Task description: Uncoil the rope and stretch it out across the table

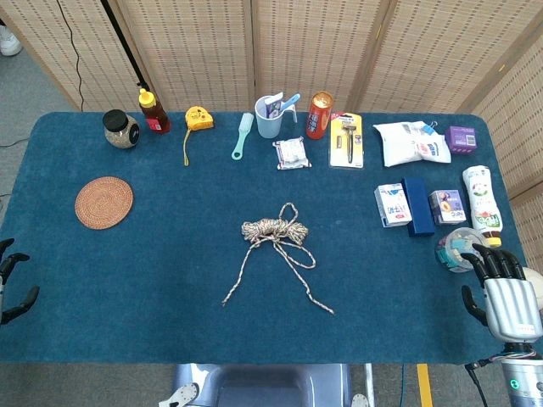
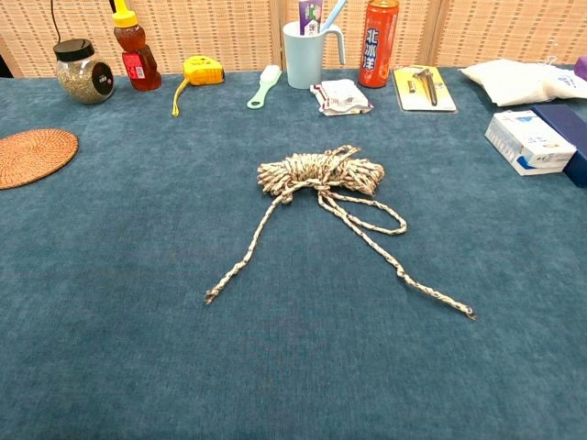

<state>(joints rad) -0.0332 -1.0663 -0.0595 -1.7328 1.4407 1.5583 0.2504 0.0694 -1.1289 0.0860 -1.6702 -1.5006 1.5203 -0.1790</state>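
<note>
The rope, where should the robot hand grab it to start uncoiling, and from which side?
Probably a loose tail end, not the bundle: the rope trails two free ends toward the near edge. Come from above at the right-hand end, with the right hand, which is nearer.

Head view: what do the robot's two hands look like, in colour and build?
The right hand has a ribbed silver-grey metallic back and black fingers, above a grey wrist with a small green light and a thin dark cable. Only the left hand's black fingers show at the frame edge. The chest view shows neither.
</note>
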